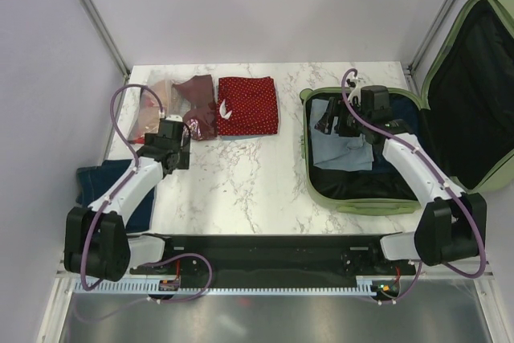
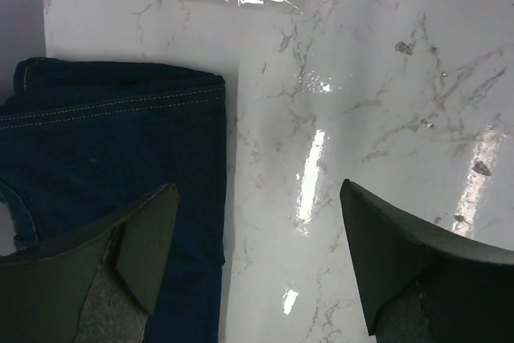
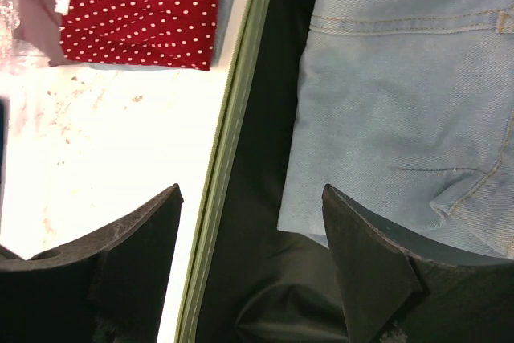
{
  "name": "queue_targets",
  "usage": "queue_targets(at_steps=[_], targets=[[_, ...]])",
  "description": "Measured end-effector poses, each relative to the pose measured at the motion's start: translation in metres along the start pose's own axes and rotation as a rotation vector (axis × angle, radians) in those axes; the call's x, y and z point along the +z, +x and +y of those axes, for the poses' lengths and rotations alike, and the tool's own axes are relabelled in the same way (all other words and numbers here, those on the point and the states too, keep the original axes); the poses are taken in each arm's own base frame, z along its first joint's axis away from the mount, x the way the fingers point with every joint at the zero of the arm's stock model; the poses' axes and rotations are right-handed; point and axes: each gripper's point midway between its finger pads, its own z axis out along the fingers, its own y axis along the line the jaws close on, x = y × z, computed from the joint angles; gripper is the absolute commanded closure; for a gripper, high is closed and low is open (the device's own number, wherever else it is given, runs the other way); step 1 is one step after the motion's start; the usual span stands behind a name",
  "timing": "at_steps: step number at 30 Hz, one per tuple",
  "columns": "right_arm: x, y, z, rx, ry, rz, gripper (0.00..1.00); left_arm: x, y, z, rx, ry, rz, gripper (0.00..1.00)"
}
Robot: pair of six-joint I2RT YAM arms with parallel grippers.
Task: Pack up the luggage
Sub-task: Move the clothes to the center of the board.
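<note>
White marble-pattern worktop (image 1: 241,174), grey veining, glossy finish. Plain pale lilac-grey walls (image 1: 265,6) behind and on both sides. Slanted silver metal left post (image 1: 92,14) at back left corner, right post (image 1: 440,18) at back right. Brushed metal panel (image 1: 265,319) along near edge. Light from above: bright elongated glare streaks (image 2: 309,170) on worktop in left wrist view; shadows soft.

so the luggage (image 1: 363,207) sits open at 3 o'clock, light jeans (image 1: 337,152) inside under the right claw (image 1: 334,123), red dotted cloth (image 1: 247,105) at 12
</note>
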Motion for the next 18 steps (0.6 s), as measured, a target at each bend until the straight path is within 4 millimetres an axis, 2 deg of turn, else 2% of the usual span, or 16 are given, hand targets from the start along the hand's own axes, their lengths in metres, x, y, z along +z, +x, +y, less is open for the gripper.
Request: queue_targets(at_steps=[6, 9, 13, 18], targets=[[-0.013, -0.004, 0.005, -0.003, -0.043, -0.021, 0.21, 0.016, 0.002, 0.018, 0.019, -0.076, 0.011, 0.09], [-0.017, -0.006, 0.007, -0.002, -0.06, -0.03, 0.21, 0.027, 0.011, 0.026, 0.02, -0.088, 0.017, 0.07], [-0.021, -0.009, 0.01, -0.005, -0.078, -0.041, 0.21, 0.042, 0.024, 0.03, 0.042, -0.064, 0.033, 0.08], [-0.023, -0.006, 0.011, -0.009, -0.087, -0.047, 0.21, 0.056, 0.025, 0.028, 0.094, -0.067, 0.045, 0.1]])
